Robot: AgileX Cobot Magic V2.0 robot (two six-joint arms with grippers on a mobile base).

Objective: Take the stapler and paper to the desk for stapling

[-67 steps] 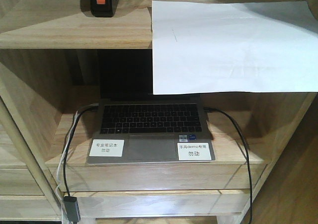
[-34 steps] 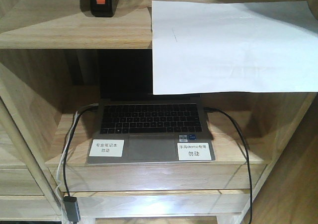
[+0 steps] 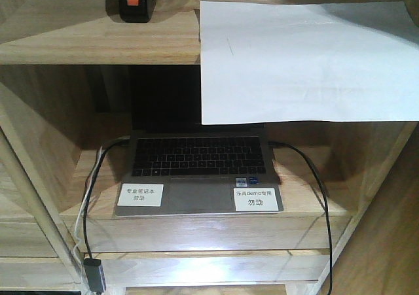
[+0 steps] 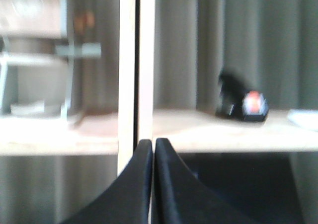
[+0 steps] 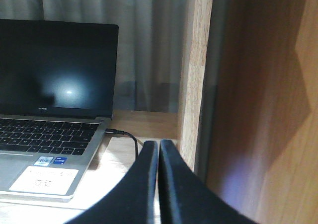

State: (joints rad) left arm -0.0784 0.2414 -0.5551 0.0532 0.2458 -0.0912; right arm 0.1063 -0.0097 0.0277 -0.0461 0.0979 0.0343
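Two closed, empty grippers: left gripper (image 4: 153, 143) at lower centre, stapler (image 4: 242, 103) on shelf (image 4: 198, 132) up-right of it, well apart; right gripper (image 5: 159, 144) near laptop (image 5: 54, 85); paper (image 3: 308, 59) draped over shelf edge, upper right.

Warm indoor light fell from above and in front on the shelf unit (image 3: 98, 43) in the front view, which was sharp throughout. The paper (image 3: 308, 63) was the brightest area, with a grey shadow across its upper right corner. The recess behind the laptop (image 3: 200, 171) lay near black, and a pale sheen ran along the lower ledge (image 3: 209, 269). The left wrist view was soft all over: the stapler (image 4: 243, 102) was smeared, and the shelf unit's surface to the left was washed out. In the right wrist view the laptop's dark screen carried a dim round reflection, while the wooden wall (image 5: 258, 110) at right was fairly sharp.
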